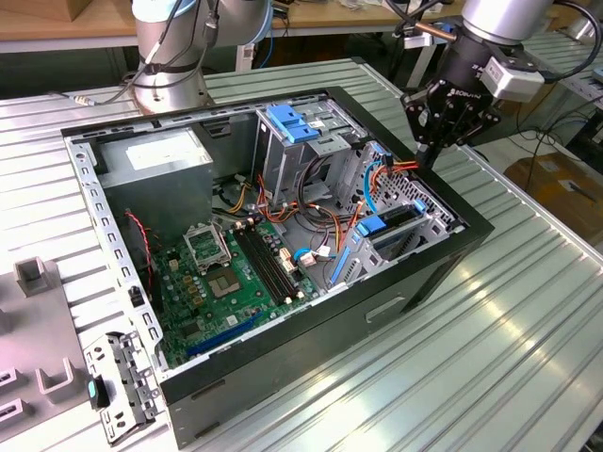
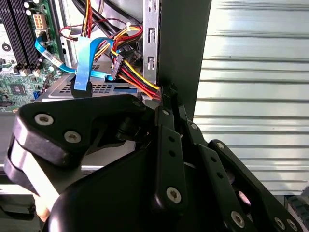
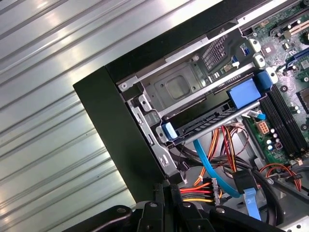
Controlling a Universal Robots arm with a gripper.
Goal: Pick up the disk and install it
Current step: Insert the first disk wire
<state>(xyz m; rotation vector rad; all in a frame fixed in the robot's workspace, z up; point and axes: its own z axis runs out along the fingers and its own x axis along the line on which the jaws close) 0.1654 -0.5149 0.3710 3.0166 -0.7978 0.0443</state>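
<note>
- The black metal pincer (image 1: 426, 156) hovers at the front corner of the open black computer case (image 1: 415, 282), fingertips (image 2: 165, 99) nearly closed, gripping the red-and-yellow power cable.
- The silver hard disk with blue side rails (image 3: 206, 122) sits slotted in the grey metal drive cage (image 3: 178, 87), near the pincer.
- The case rests on the ribbed metal desk (image 1: 509, 330).

I'm working in a robotics lab: ribbed metal table (image 1: 528, 311), opened computer case (image 1: 311, 330), wooden benches (image 1: 57, 33) behind.
</note>
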